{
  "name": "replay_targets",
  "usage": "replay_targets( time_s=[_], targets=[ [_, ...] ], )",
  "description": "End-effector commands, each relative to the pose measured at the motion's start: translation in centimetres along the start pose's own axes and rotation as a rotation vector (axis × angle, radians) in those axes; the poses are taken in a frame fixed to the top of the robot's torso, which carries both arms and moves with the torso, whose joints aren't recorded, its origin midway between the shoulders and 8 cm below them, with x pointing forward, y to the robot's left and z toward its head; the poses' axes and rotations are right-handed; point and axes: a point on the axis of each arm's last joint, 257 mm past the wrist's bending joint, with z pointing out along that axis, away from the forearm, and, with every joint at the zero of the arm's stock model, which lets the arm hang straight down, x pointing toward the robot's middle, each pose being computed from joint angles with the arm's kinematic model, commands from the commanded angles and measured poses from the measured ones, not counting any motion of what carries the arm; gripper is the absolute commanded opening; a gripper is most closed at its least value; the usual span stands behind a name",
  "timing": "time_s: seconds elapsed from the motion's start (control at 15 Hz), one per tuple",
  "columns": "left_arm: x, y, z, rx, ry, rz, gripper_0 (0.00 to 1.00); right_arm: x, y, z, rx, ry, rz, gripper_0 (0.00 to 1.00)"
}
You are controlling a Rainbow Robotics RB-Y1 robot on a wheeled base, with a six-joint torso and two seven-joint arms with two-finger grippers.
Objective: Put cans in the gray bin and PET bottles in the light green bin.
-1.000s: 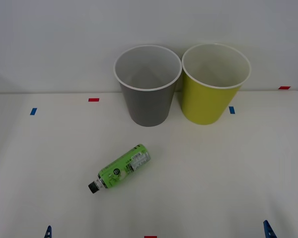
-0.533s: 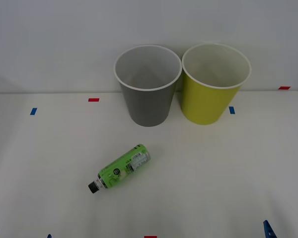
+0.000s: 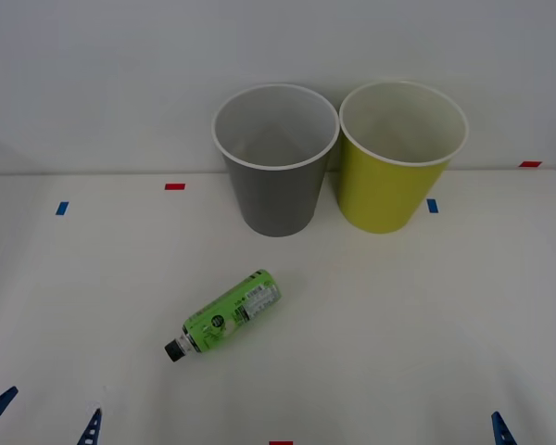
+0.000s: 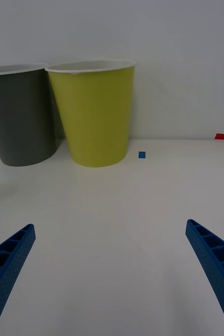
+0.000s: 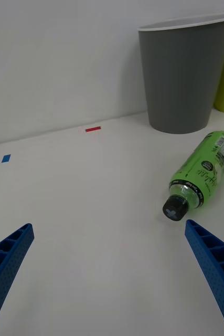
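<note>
Currently left gripper [image 5: 109, 283] wide open, empty; PET bottle [image 3: 225, 314] lies ahead, off toward its right finger, cap nearest, long axis diagonal toward gray bin [image 3: 276, 159]. Light green bin [image 3: 400, 156] faces right gripper [image 4: 112, 278], also open. Left arm nearer.

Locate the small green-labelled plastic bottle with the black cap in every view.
Front view: the green-labelled bottle lies on its side, nearer than the gray bin.
Left wrist view: the bottle lies before that gray bin.
Right wrist view: not in it.
Shared landmark: the gray bin.
</note>
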Motion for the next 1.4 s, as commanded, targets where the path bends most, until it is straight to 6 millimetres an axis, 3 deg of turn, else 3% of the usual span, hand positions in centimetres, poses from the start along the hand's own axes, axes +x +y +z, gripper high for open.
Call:
replay_targets(
  time_s=[0.07, 0.53, 0.73, 1.4],
  targets=[
    [-0.3, 0.2, 1.8, 0.048, -0.002, 0.027, 1.00, 0.0, 0.0, 0.0, 0.000, 0.000, 0.000, 1.00],
    [-1.1, -1.0, 7.3, 0.171, 0.012, 0.105, 1.00, 0.0, 0.0, 0.0, 0.000, 0.000, 0.000, 1.00],
    [-1.4, -3.1, 9.0, 0.215, 0.031, 0.083, 1.00, 0.0, 0.0, 0.0, 0.000, 0.000, 0.000, 1.00],
    [-3.3, -4.2, 14.2, 0.309, 0.119, 0.179, 1.00, 0.0, 0.0, 0.0, 0.000, 0.000, 0.000, 1.00]
  ],
)
